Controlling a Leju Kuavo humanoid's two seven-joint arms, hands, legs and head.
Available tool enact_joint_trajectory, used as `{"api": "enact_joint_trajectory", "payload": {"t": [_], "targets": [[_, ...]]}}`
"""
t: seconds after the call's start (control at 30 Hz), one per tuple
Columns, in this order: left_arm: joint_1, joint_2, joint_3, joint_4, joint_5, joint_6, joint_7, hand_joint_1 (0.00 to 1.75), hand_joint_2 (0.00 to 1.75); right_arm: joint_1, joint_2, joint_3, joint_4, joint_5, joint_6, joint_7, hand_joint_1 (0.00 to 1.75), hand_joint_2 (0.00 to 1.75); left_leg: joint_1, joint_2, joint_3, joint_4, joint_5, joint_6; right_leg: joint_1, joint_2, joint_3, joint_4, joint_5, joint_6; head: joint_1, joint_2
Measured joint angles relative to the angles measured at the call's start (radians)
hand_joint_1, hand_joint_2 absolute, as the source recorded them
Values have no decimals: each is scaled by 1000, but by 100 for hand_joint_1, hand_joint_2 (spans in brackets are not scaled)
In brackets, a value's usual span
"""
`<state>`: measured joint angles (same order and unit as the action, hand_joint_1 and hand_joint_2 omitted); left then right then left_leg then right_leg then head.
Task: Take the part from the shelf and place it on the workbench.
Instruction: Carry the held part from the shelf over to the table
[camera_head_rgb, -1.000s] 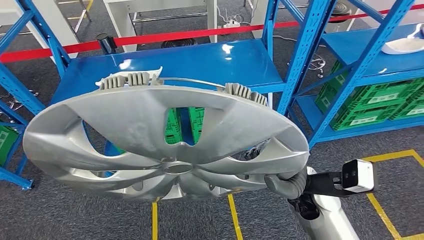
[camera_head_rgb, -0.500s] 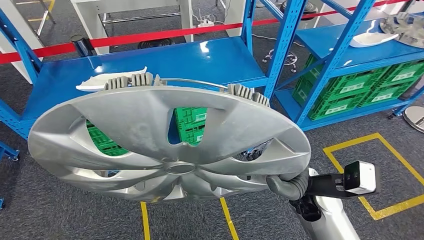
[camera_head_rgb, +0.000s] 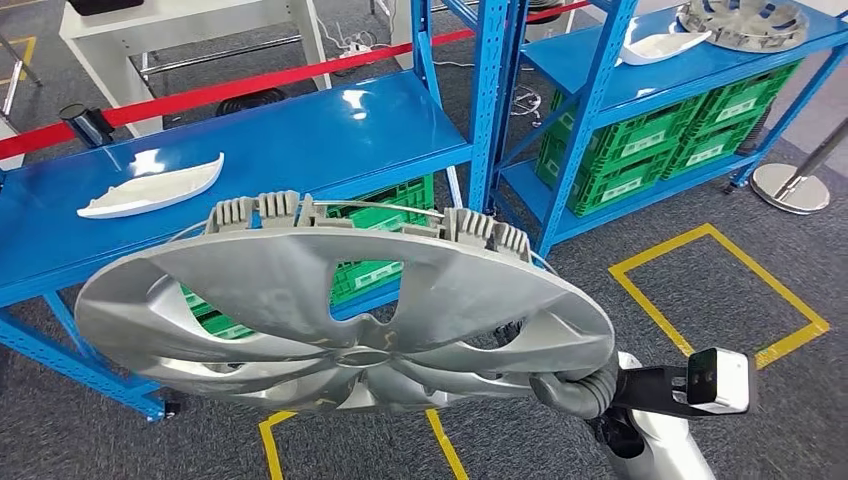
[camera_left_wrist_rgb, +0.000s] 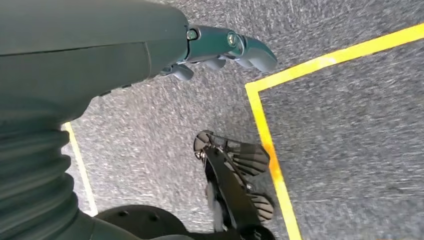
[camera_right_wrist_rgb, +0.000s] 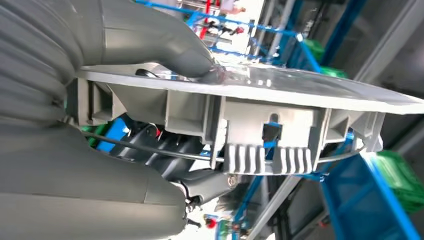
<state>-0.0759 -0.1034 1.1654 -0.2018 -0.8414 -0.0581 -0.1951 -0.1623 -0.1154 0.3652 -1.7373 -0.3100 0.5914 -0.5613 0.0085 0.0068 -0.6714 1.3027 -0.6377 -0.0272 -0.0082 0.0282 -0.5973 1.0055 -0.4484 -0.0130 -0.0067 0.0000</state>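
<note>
On the far left of the head view, a white curved panel (camera_head_rgb: 152, 187) lies on the top shelf (camera_head_rgb: 330, 130) of the blue rack, towards its left end and well back from the front edge. Green crates (camera_head_rgb: 372, 268) sit on the level below, partly hidden. The left hand (camera_left_wrist_rgb: 220, 47) hangs over grey carpet (camera_left_wrist_rgb: 340, 150) beside a yellow floor line (camera_left_wrist_rgb: 263, 125); its dark fingers (camera_left_wrist_rgb: 252, 49) are loosely extended and hold nothing. In the middle of the head view, the silver wheel cover (camera_head_rgb: 340, 300) is off the shelf and in the air in front of the rack's front edge, face up and tilted slightly, its ribbed clips (camera_head_rgb: 485, 230) showing along the far rim. The right hand (camera_head_rgb: 578, 382) grips the cover at its near right rim: the thick grey thumb (camera_right_wrist_rgb: 165, 47) presses on the top face while darker fingers (camera_right_wrist_rgb: 205, 182) curl under the rim. Further right, a second blue rack (camera_head_rgb: 700, 60) carries another white panel (camera_head_rgb: 665, 42) and a second silver wheel cover (camera_head_rgb: 742, 22) on its top shelf, with more green crates (camera_head_rgb: 660, 140) underneath. A yellow square (camera_head_rgb: 715, 290) is marked on the carpet in front of it, and a chrome post base (camera_head_rgb: 790, 188) stands at the far right.
</note>
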Motion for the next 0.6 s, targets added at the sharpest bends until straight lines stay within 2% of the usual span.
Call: {"api": "enact_joint_trajectory", "payload": {"t": [0.03,0.07,0.13,0.17,0.2,0.27,0.3,0.33,0.37,0.4,0.43,0.47,0.5,0.53,0.57,0.6], "targets": [[0,0,0,0,-3,-1,6,0,175,6,-1,-1,-3,3,-3,0,175,175,1,-1,7,-16,20,-1,-1,11,0,1,1,2,0,0],[0,0,0,0,-7,-2,15,0,175,11,-3,-2,-7,4,-5,0,175,175,4,-6,33,-69,55,-2,-2,22,0,3,1,4,-1,0],[-1,-1,0,0,-14,-3,33,0,175,17,-7,-3,-18,4,-8,0,175,175,11,-40,99,-211,114,-3,-3,43,-3,9,1,13,-2,0],[-1,-2,0,1,-16,-2,41,0,175,19,-8,-4,-24,4,-9,1,175,175,13,-54,120,-256,127,0,-3,53,-7,12,2,20,-3,0],[-2,-3,0,2,-17,-1,47,0,175,20,-9,-5,-29,4,-10,2,175,175,12,-63,129,-277,128,5,-2,62,-10,13,4,27,-3,0],[-4,-6,0,2,-17,2,55,0,175,24,-12,-9,-38,2,-11,6,175,175,8,-49,129,-280,129,20,-5,77,-16,9,10,42,-3,0],[-4,-8,0,2,-17,2,58,0,175,26,-14,-11,-41,1,-10,8,175,175,7,-40,129,-282,133,29,-7,70,-20,13,9,48,-2,0],[-5,-10,0,3,-17,3,60,0,175,27,-17,-12,-43,-1,-10,11,175,175,8,-30,129,-284,136,36,-7,53,-28,29,-1,53,0,0],[-6,-11,0,3,-17,3,64,0,175,26,-19,-13,-44,-4,-10,13,175,175,9,-20,129,-287,139,42,-7,30,-46,65,-24,56,2,0],[-5,-11,0,3,-17,3,67,0,175,26,-22,-13,-45,-8,-9,14,175,175,8,-10,128,-287,140,46,-7,5,-73,124,-57,58,5,0],[-4,-11,0,3,-17,3,69,0,175,26,-24,-13,-45,-11,-9,14,175,175,7,1,126,-287,140,48,-6,-9,-107,195,-92,61,7,0],[-2,-11,0,3,-17,3,71,0,175,28,-26,-13,-45,-13,-9,14,175,175,6,13,124,-286,140,48,-7,-13,-137,261,-120,64,8,0],[-1,-11,0,3,-18,3,73,0,175,32,-28,-13,-45,-14,-10,14,175,175,5,25,123,-286,140,48,-7,-15,-154,301,-130,65,9,0],[-1,-12,0,3,-18,3,74,0,175,36,-30,-13,-45,-14,-11,14,175,175,5,36,123,-286,139,48,-6,-17,-150,299,-121,64,10,0],[-2,-13,0,4,-18,3,76,0,175,40,-33,-13,-46,-14,-12,14,175,175,4,46,124,-285,139,48,-6,-21,-125,257,-96,61,11,0],[-2,-14,0,4,-18,3,78,0,175,43,-35,-13,-47,-13,-13,14,175,175,4,55,125,-285,137,46,-4,-32,-84,185,-64,57,12,0]]}}
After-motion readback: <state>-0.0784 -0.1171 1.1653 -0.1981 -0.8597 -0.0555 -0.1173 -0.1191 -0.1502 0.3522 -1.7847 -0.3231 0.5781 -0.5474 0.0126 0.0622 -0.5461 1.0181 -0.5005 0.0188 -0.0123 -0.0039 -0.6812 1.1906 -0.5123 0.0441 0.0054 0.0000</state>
